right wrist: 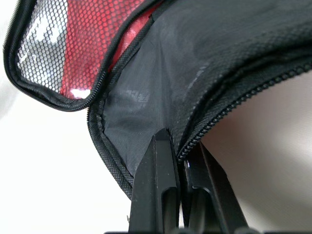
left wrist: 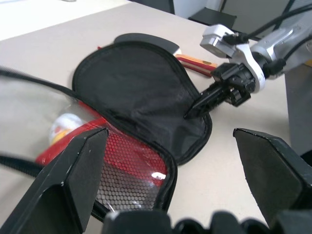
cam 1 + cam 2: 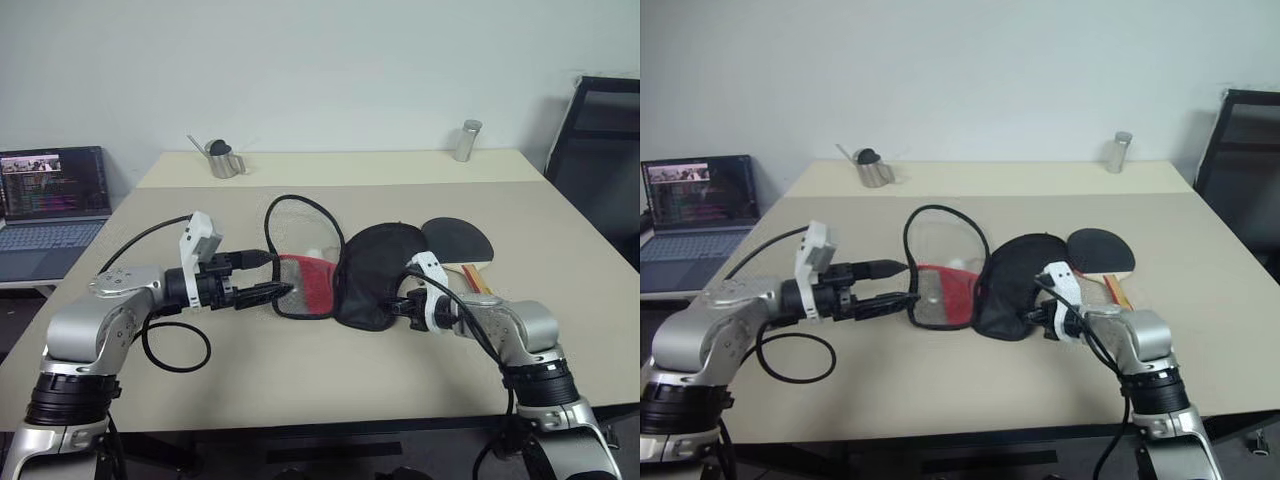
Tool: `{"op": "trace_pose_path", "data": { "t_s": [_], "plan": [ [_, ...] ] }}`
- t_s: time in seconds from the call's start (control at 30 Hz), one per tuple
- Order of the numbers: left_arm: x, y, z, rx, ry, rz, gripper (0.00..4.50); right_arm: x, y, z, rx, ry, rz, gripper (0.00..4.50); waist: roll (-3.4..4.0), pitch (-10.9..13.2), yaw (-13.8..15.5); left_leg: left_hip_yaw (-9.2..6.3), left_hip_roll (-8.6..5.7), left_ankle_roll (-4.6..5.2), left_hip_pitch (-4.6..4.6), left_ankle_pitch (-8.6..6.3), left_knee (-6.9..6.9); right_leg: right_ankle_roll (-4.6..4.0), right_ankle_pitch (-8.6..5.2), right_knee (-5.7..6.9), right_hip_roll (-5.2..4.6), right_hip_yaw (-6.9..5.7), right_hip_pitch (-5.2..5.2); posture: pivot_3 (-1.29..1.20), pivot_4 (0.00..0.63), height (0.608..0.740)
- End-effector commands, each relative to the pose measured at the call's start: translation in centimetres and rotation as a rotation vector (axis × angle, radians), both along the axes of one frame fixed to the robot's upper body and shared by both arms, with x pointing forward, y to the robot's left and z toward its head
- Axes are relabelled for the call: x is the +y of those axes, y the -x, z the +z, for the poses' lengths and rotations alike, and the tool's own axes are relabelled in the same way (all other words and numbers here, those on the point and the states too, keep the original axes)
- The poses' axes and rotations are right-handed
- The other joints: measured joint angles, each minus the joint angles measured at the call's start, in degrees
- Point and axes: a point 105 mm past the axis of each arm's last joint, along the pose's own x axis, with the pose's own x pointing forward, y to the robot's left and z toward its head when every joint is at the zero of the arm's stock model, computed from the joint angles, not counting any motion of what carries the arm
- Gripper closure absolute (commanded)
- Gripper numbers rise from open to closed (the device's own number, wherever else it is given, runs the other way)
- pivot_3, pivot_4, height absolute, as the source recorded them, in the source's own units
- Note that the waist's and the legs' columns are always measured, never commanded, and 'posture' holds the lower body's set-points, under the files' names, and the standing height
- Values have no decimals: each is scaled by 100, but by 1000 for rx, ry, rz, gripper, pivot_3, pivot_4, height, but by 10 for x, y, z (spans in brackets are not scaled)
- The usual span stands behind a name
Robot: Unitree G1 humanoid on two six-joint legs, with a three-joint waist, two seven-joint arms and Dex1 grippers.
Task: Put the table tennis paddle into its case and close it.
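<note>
The case (image 3: 375, 275) lies open mid-table, its black flap spread to the right and its red mesh end (image 3: 305, 285) to the left. A see-through panel with a black rim (image 3: 300, 200) stands up from it. My right gripper (image 1: 179, 146) is shut on the flap's zipper rim at the near right edge, seen also from the left wrist (image 2: 195, 109). My left gripper (image 3: 272, 276) hangs open just left of the red mesh end, nothing between its fingers (image 2: 80, 165). The table tennis paddle (image 3: 458, 240) lies flat behind the case to the right, its striped handle (image 3: 478, 278) pointing toward me.
A laptop (image 3: 50, 200) stands on a side desk at far left. A metal watering can (image 3: 222, 160) and a metal canister (image 3: 466, 140) sit at the table's far edge. A black chair (image 3: 600, 150) is at the right. A small white ball (image 2: 62, 127) lies inside the case.
</note>
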Motion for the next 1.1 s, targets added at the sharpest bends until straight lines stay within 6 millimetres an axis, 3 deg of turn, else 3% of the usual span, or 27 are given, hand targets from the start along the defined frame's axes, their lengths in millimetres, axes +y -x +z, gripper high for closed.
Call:
{"op": "trace_pose_path", "data": {
  "t_s": [0.03,0.27,1.1],
  "plan": [
    [-3,4,9,-41,-15,-24,0,-6,-3,12,-49,29,34,4485,0,0,0,0,0,0,0,0,0,0,0,-1,0,0,0,0,150,740],
    [-5,6,6,-29,-25,-35,0,-15,-18,13,-88,121,82,4485,-1,0,-4,7,-1,0,-1,0,0,0,0,-1,0,2,-1,0,150,740],
    [-6,6,4,-31,-30,-29,0,-12,-46,16,-151,195,145,4485,-1,1,-4,13,-1,0,-1,0,4,0,1,2,-1,4,-1,0,150,740]
  ]
}}
